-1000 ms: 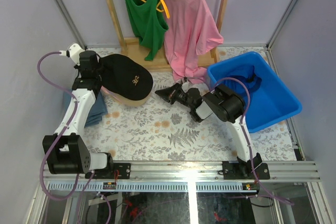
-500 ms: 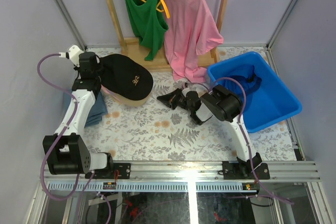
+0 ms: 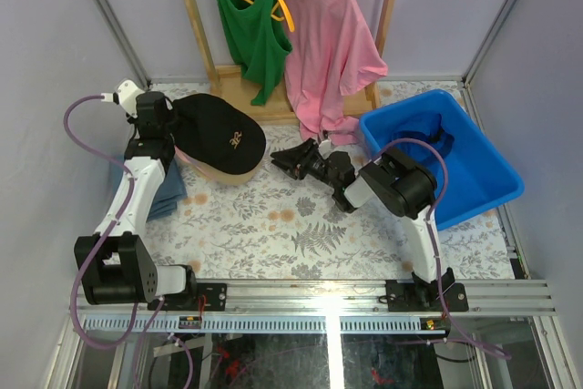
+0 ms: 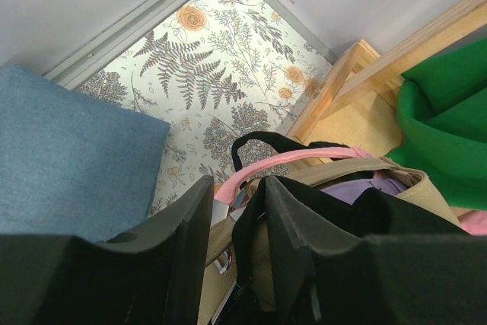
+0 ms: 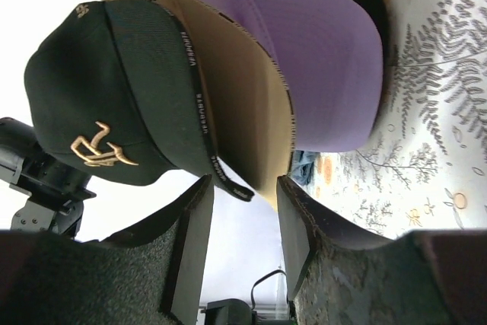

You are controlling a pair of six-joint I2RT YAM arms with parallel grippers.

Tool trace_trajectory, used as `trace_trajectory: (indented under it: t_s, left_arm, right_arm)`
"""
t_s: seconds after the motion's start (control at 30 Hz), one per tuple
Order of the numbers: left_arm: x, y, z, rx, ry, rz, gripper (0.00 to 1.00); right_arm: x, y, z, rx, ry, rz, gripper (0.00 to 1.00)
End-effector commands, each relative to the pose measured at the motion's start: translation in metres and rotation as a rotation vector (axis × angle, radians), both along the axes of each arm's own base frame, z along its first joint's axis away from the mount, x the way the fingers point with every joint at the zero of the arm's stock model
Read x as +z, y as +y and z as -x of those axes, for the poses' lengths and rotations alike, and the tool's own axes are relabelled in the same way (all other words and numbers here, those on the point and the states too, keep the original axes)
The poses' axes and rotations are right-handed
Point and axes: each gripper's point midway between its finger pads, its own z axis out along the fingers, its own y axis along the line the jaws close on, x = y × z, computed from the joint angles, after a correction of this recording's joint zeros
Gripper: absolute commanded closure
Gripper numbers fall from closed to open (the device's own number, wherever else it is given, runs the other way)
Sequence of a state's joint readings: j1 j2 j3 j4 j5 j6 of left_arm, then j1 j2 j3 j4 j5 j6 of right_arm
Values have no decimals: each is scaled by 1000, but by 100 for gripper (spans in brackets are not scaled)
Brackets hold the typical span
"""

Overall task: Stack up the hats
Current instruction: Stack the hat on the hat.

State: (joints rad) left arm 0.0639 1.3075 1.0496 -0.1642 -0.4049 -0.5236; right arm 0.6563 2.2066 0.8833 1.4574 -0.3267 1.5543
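Hats stacked at far left of worktop (image 3: 301,234): black cap (image 3: 221,137) with gold emblem on top, tan cap (image 5: 243,104) and lavender cap (image 5: 319,66) beneath. Left end effector (image 3: 171,127) at stack's rear edge; part open. Right end effector (image 3: 290,159) mid-worktop, fingers apart, empty, pointing left at stack.

lavender cap (image 5: 319,58): hidden under black cap (image 3: 223,134) from above | left hand (image 4: 234,188) grip: part open

Black cap (image 3: 223,134) with gold emblem (image 5: 95,150), tan cap (image 5: 243,74), lavender cap (image 5: 327,66), fern-print tablecloth (image 3: 273,225), blue bin (image 3: 483,179)
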Motion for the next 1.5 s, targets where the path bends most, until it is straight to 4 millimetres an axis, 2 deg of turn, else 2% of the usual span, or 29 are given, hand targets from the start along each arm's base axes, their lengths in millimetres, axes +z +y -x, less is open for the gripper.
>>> trace_trajectory:
  t_s: [0.0, 0.2, 0.43, 0.7, 1.13, 1.37, 1.4, 1.47]
  left_arm:
    - [-8, -1, 1, -6, 4, 17, 67]
    - [-9, -3, 0, -12, 4, 23, 67]
    - [-9, -4, 1, -15, 3, 25, 67]
    - [-9, -6, 0, -27, -1, 34, 67]
    - [-9, -6, 0, -22, -2, 34, 67]
    - [-11, -6, 0, -22, 0, 36, 67]
    - [-10, -6, 0, -21, -1, 36, 67]
    - [-10, -6, 1, -22, -1, 38, 67]
  right_arm:
    - [51, 3, 5, 6, -147, -68, 54]
    - [72, 11, 3, 25, -193, -77, 54]
    - [79, 31, -3, 54, -201, -76, 54]
    - [73, 49, -6, 85, -190, -59, 54]
    - [56, 55, -5, 94, -172, -26, 54]
    - [54, 56, -5, 99, -174, -22, 54]
    - [56, 56, -4, 100, -177, -25, 55]
    - [56, 55, -4, 99, -173, -26, 64]
